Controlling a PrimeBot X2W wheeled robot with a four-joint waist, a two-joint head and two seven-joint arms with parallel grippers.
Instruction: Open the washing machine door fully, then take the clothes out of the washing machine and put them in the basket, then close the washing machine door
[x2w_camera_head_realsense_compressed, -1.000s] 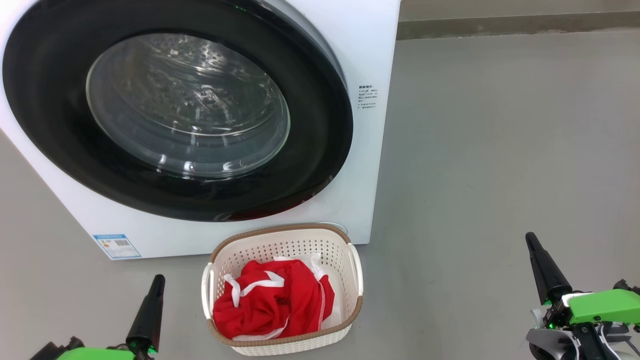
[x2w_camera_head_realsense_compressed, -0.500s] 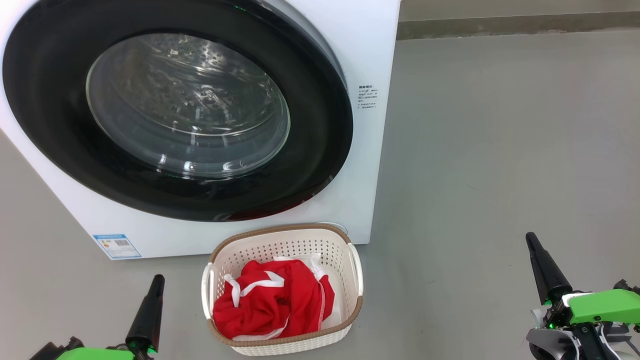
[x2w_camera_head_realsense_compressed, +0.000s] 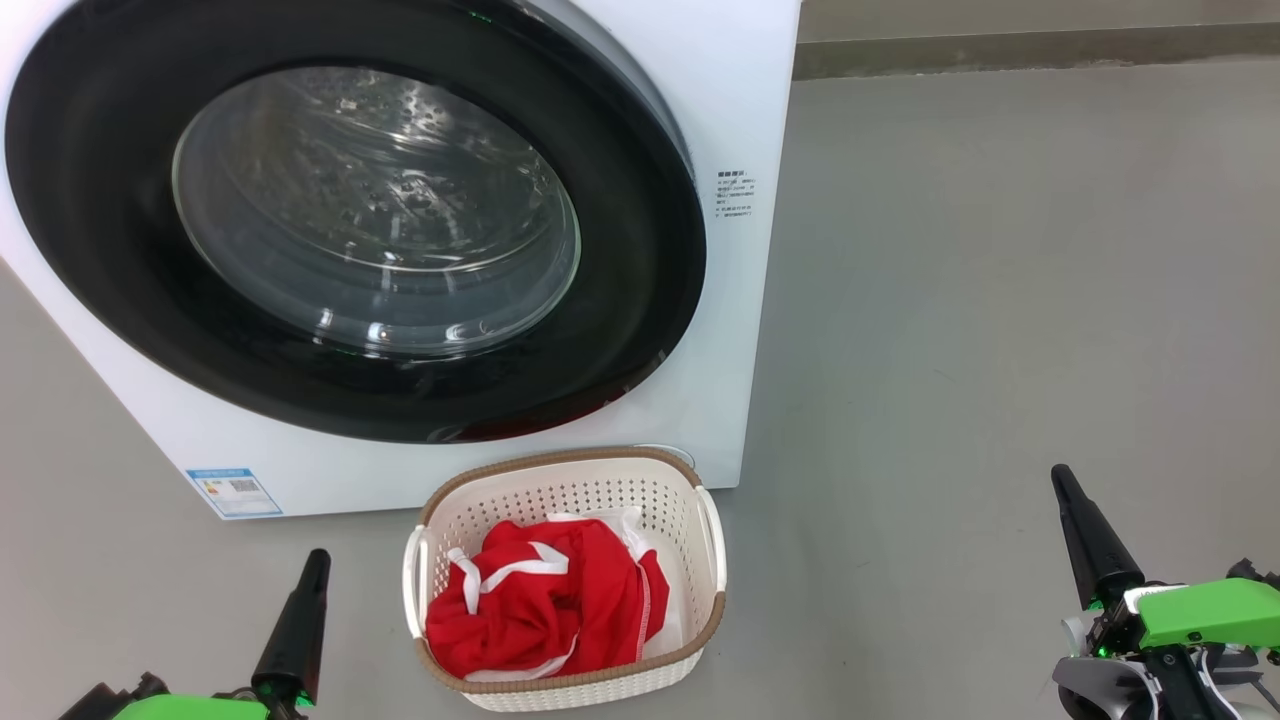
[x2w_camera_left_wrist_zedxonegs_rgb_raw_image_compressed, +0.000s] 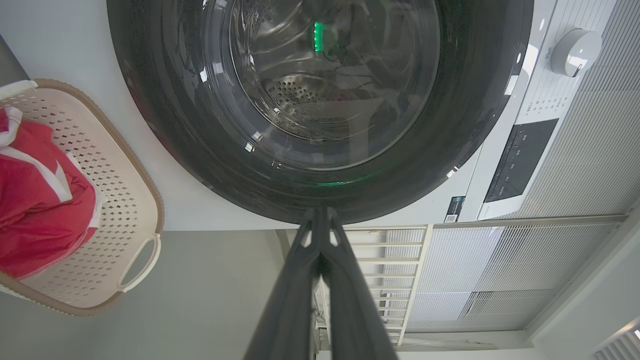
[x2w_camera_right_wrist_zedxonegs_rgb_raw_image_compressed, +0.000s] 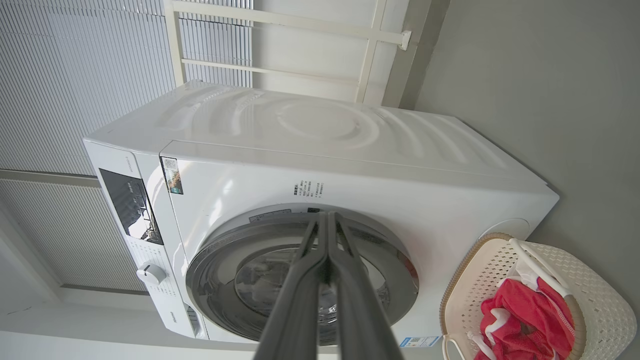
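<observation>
Left gripper (x2w_camera_head_realsense_compressed: 316, 562): lower left of the head view, fingers pressed together into one dark point, holding nothing, touching nothing. It hangs over bare floor (x2w_camera_head_realsense_compressed: 1000, 300), left of the basket (x2w_camera_head_realsense_compressed: 560, 457) and apart from it. In the left wrist view the same gripper (x2w_camera_left_wrist_zedxonegs_rgb_raw_image_compressed: 320, 214) shows both fingers meeting at the tip with no gap, aimed at the door's lower rim but short of it.

Door (x2w_camera_head_realsense_compressed: 640, 300): sits flat against the washer (x2w_camera_head_realsense_compressed: 740, 100) front. Black frame unbroken all round. Steel drum (x2w_camera_head_realsense_compressed: 400, 130) visible through the glass; no red fabric seen behind it.

Label (x2w_camera_head_realsense_compressed: 233, 490): blue and white, on the washer's lower left corner.

Basket: on the floor just in front of the washer's lower right corner, between the two grippers. Whether rim and washer touch, cannot tell.

Clothes (x2w_camera_head_realsense_compressed: 540, 600): red with white trim, bunched inside the basket, filling the near half.

Right gripper (x2w_camera_head_realsense_compressed: 1058, 478): lower right, fingers closed to a point, empty, over bare floor well right of the basket. In the right wrist view the gripper (x2w_camera_right_wrist_zedxonegs_rgb_raw_image_compressed: 327, 216) also shows its fingers touching along their length.
</observation>
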